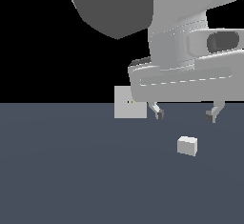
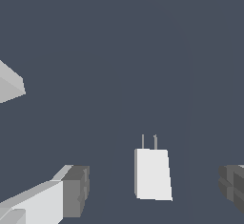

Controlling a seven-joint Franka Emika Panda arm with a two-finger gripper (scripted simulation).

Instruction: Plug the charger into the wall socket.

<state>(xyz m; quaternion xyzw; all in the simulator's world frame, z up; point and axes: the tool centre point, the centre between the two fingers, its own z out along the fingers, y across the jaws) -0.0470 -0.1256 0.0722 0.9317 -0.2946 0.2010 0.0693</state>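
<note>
The charger [image 1: 187, 145] is a small light-grey block lying on the dark floor. In the wrist view the charger [image 2: 153, 174] shows two thin prongs on one end. My gripper [image 1: 185, 115] hangs open above it, a little toward the exterior view's left, with nothing between its fingers. In the wrist view the gripper [image 2: 155, 189] spans the block, and its dark fingertips [image 2: 76, 190] stand well apart from the block's sides. The wall socket [image 1: 124, 105] is an upright light-grey square plate behind the gripper; the gripper's body partly covers it. Only a corner of the wall socket [image 2: 10, 85] shows in the wrist view.
The dark blue-grey floor [image 1: 71, 170] stretches across the lower half of the exterior view. The arm's large white and grey links [image 1: 143, 8] fill the upper part of that view.
</note>
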